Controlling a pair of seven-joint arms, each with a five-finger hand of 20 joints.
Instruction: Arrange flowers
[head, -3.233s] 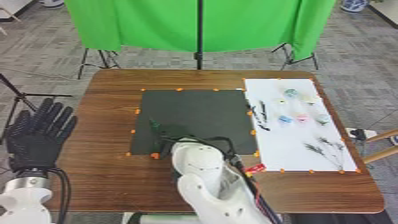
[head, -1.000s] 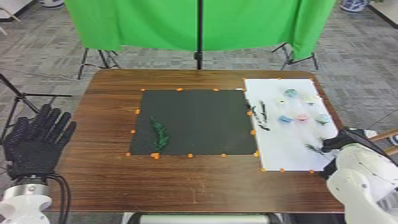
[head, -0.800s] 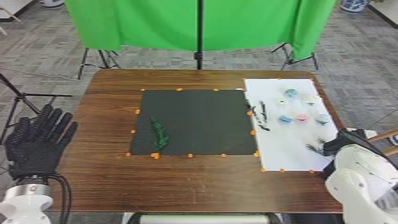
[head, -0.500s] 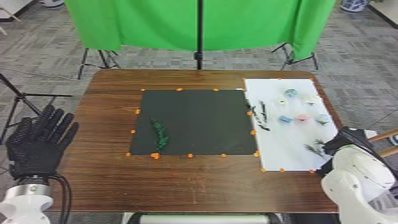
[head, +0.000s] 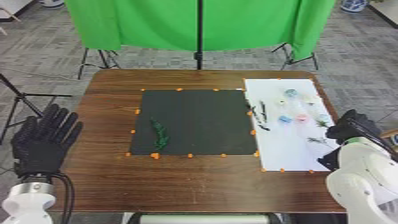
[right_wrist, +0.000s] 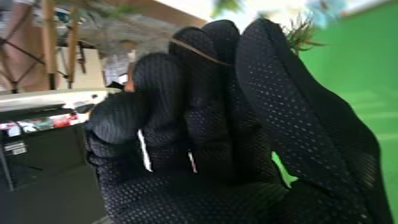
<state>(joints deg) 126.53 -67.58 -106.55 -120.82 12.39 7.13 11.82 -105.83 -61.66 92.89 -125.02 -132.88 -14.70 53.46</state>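
Observation:
My right hand (head: 354, 127) is over the right edge of the white sheet (head: 284, 145). In the right wrist view, the thumb and fingers of that hand (right_wrist: 298, 110) pinch the thin brown stem of a green sprig (right_wrist: 300, 37). Another thin sprig (head: 317, 140) hangs from the hand above the sheet. Small flower heads, including a blue one (head: 284, 119) and a pink one (head: 302, 118), rest farther up. A dark green fern (head: 160, 136) lies on the left part of the black mat (head: 200, 120). My left hand (head: 43, 147) is open, left of the table.
Dark twigs (head: 263, 113) lie along the sheet's left side. Orange markers border the mat and sheet on the brown table (head: 204, 185). A green backdrop (head: 142, 25) hangs on stands beyond the far edge, and a wooden chair part stands at the right.
The right arm has gone from the table's near middle to its right side, then the hand has risen slightly, with the sprigs lifted together. The fern is uncovered on the mat.

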